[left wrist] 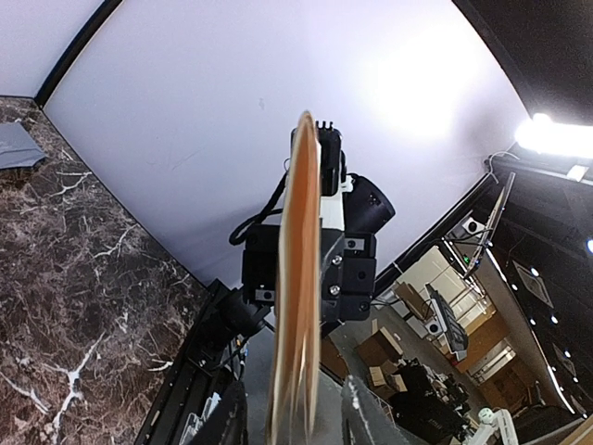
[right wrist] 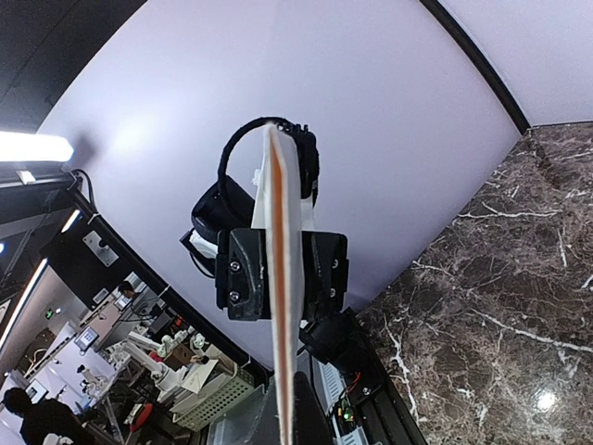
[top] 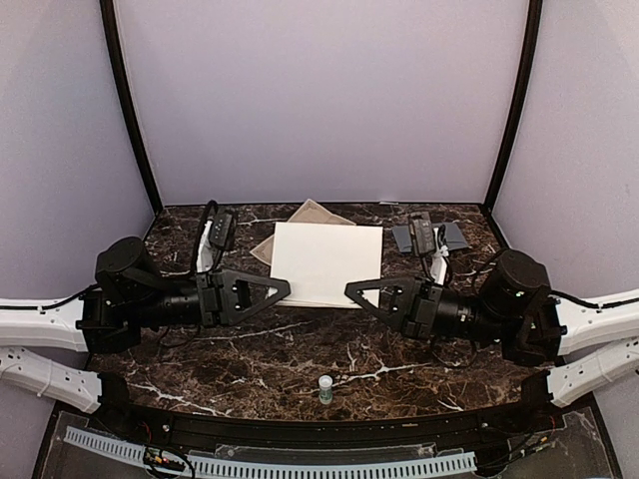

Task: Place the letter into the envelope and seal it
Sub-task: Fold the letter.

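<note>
R hand pinches letter (top: 329, 261) by its side edge; L hand (top: 288, 289) closing around the opposite edge. Envelope (top: 454, 237) lies back-right on surface, long axis left-right, nearer R arm.

Dark marble table (top: 250, 359) with white veins. Small white-capped bottle (top: 325, 389) stands upright near the front edge. White slotted cable duct (top: 280, 464) runs below it. Lilac walls (top: 319, 100) behind.

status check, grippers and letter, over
Left gripper: jaws closing; right gripper: jaws shut on cream rectangular paper sheet, between them. Slate-grey paper envelope flat, back right. Small white bottle near front, clear.
</note>
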Robot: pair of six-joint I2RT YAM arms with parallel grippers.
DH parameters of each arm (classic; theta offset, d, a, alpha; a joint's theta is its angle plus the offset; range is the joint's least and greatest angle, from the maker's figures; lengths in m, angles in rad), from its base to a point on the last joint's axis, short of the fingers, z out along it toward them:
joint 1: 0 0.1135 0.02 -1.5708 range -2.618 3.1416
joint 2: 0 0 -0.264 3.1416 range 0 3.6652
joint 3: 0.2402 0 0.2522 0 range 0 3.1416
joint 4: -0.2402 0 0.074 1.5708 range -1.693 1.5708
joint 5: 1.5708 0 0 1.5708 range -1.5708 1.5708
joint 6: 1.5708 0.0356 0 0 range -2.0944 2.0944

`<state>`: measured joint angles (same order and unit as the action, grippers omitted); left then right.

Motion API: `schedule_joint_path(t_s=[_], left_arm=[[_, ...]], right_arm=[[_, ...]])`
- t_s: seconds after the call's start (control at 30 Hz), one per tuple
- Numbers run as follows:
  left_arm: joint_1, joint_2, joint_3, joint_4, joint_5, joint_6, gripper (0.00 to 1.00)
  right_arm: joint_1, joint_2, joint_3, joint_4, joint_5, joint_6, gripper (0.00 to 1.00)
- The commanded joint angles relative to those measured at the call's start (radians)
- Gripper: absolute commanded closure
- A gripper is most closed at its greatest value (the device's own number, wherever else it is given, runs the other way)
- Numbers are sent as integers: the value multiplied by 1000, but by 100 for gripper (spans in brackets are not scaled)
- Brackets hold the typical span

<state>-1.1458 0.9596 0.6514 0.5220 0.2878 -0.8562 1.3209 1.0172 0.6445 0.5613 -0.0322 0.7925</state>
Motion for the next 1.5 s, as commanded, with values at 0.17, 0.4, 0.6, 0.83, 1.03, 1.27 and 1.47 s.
schedule_joint_path(t_s=[0.17, 0.4, 0.6, 0.83, 1.03, 1.27, 1.47], left_arm=[[-9, -10, -49, 105, -47, -25, 87], [-9, -18, -44, 67, -88, -21, 100], [-8, -42, -36, -24, -118, -9, 100], [-8, -97, -39, -286, -237, 21, 100], [-6, -112, -43, -384, -214, 78, 100], [-6, -87, 8, -491, -88, 190, 100], [-6, -37, 34, -450, 147, 236, 100]], right_arm=[[6, -3, 4, 40, 28, -26, 100], [5, -5, 12, 3, 29, -16, 96], [6, -39, 30, -120, 88, -10, 58], [6, -129, 50, -327, 225, 3, 24], [0, -141, 129, -596, 339, -2, 9], [-45, -73, 282, -823, 209, 5, 5], [-58, -14, 354, -858, 70, -5, 1]])
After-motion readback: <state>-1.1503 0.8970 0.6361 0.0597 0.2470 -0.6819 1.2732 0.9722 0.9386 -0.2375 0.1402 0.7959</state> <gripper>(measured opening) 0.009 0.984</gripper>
